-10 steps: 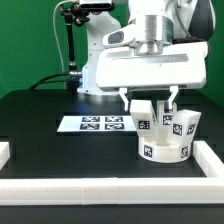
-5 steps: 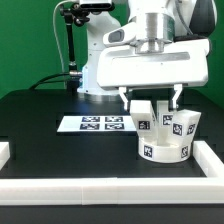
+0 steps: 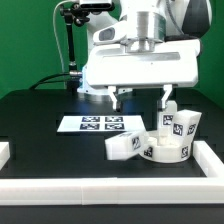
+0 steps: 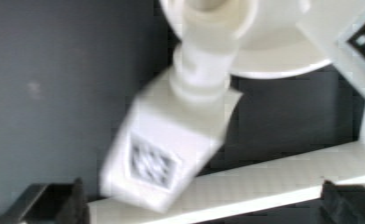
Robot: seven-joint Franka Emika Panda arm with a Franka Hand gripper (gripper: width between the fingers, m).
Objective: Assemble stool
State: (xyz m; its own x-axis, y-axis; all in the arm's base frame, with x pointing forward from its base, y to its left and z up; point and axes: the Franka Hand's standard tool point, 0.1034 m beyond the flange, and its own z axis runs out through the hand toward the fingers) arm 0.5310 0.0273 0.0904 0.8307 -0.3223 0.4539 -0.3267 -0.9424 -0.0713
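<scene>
The stool's round white seat [image 3: 166, 153] rests on the black table near the exterior view's right. Two tagged legs [image 3: 185, 125] stand upright on it. A third leg [image 3: 122, 147] is toppling over the seat's left side. My gripper [image 3: 141, 100] hangs open above them, touching nothing. In the wrist view that falling leg [image 4: 168, 152] is blurred, and its narrow end points at the seat [image 4: 282, 50]. The dark fingertips [image 4: 54, 203] stand wide apart on either side of the leg, clear of it.
The marker board [image 3: 97, 124] lies flat on the table, left of the seat. White border rails run along the front [image 3: 110, 190] and the right [image 3: 211, 156]; in the wrist view a rail [image 4: 294, 178] crosses behind the leg. The robot base [image 3: 100, 75] stands at the back.
My gripper has opened. The leg it held over the seat has dropped and is now toppling to the seat's left.
</scene>
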